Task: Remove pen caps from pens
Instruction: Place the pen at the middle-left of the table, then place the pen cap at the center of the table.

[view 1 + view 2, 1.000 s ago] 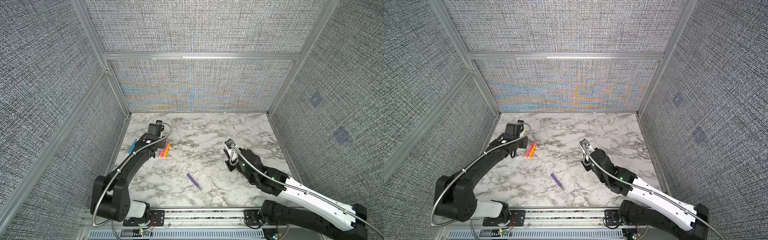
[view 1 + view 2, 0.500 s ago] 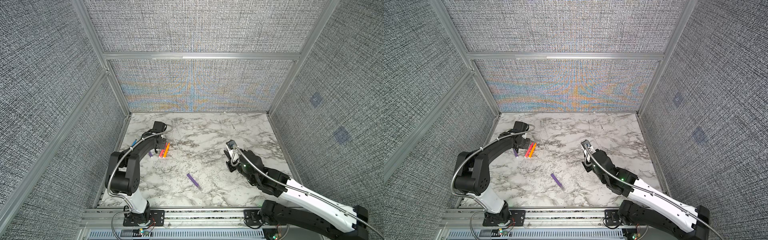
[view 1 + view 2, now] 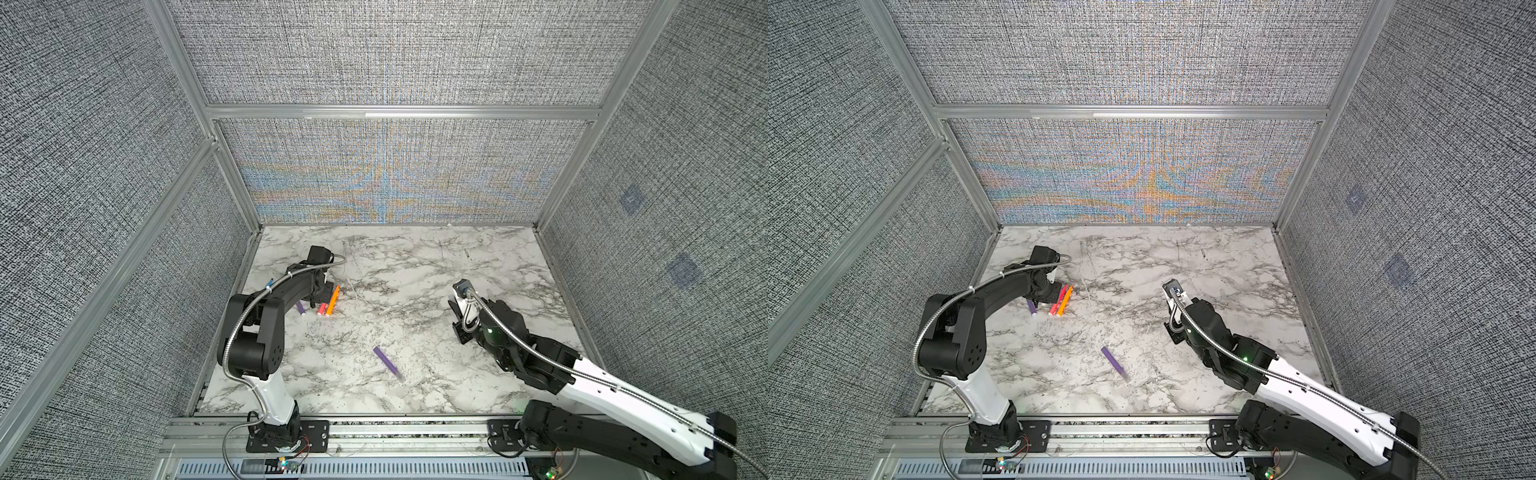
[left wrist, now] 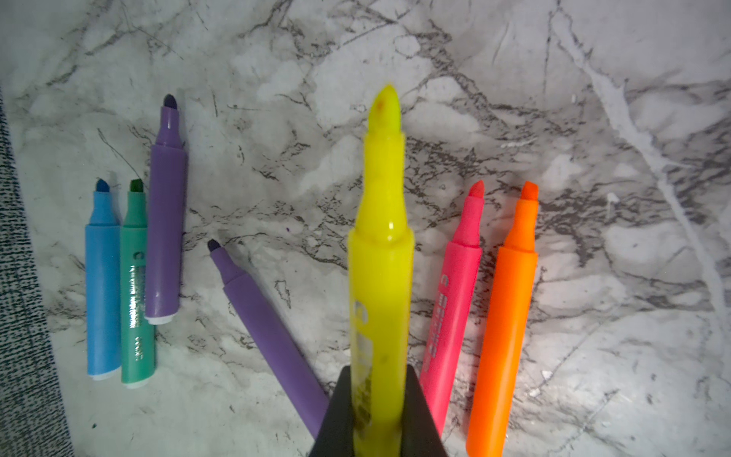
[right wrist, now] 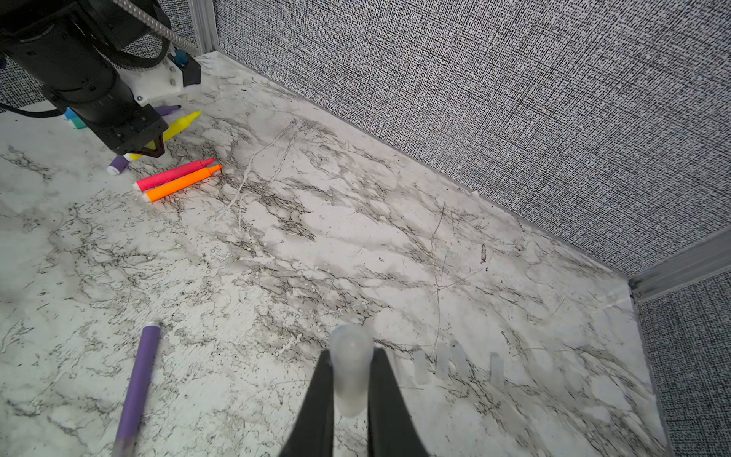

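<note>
The left end effector [image 4: 377, 385] is clamped on the uncapped yellow pen [image 4: 381, 237]. Over the last second its arm has reached forward and down while the wrist stayed over the uncapped row, so set-down looks near. The right end effector [image 5: 352, 352], closed on a clear cap [image 5: 350, 376], has barely moved. One purple pen [image 3: 386, 360] lies mid-bench, seemingly capped. In both top views the arm hides the yellow pen, and the loose caps [image 5: 443, 360] are faint.
</note>
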`<state>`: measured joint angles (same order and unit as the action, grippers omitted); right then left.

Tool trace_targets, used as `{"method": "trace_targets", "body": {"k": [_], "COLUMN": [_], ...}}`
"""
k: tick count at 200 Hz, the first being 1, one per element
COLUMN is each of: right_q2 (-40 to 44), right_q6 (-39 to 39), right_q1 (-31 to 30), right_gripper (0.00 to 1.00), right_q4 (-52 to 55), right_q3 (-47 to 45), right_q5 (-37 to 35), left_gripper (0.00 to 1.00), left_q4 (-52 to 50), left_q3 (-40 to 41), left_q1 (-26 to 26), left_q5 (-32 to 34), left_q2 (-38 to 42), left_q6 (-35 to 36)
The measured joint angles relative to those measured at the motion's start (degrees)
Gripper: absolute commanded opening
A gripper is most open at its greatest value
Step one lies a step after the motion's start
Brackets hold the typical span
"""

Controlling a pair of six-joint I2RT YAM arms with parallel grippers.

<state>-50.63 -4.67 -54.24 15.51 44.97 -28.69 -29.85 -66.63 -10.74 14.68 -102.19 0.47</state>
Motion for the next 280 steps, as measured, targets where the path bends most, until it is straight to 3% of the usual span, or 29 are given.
{"method": "trace_targets", "body": {"k": [96, 126, 147, 161, 188, 238, 280], "right_q2": [0.44, 0.35, -0.31, -1.51, -8.72, -31.32, -39.21], "right_q6": [0.0, 0.0, -0.02, -0.24, -0.87, -1.36, -1.44], "right_q1": [0.24, 0.33, 0.81, 1.6, 4.68, 12.22, 20.04], "right_gripper": [0.0, 0.0, 0.0, 0.0, 0.0, 0.0, 0.0], "right_q4": [0.13, 0.13, 0.11, 0.13, 1.51, 6.4, 10.27], "right_q3": [0.0, 0.0, -0.09, -0.2, 1.44, 10.25, 15.1], "right_q5": [-0.07, -0.26, -0.79, -1.33, -1.75, 1.84, 6.91], "left_gripper": [0.37, 0.41, 0.5, 0.58, 0.65, 0.7, 0.71], "left_q4": [0.11, 0.68, 1.22, 2.08, 5.29, 15.23, 20.26], "left_q3": [0.42, 2.19, 3.8, 4.96, 9.46, 18.82, 26.12], "left_q1": [0.31, 0.44, 0.44, 0.44, 0.09, -4.28, -8.26], "left_q5": [-2.12, -2.49, -2.97, -3.74, -8.63, -19.26, -20.13], "left_q2": [0.0, 1.44, 4.24, 7.69, 19.93, 43.19, 52.85], "left_q6": [0.42, 0.42, 0.35, 0.15, -0.59, -3.17, -4.35]}}
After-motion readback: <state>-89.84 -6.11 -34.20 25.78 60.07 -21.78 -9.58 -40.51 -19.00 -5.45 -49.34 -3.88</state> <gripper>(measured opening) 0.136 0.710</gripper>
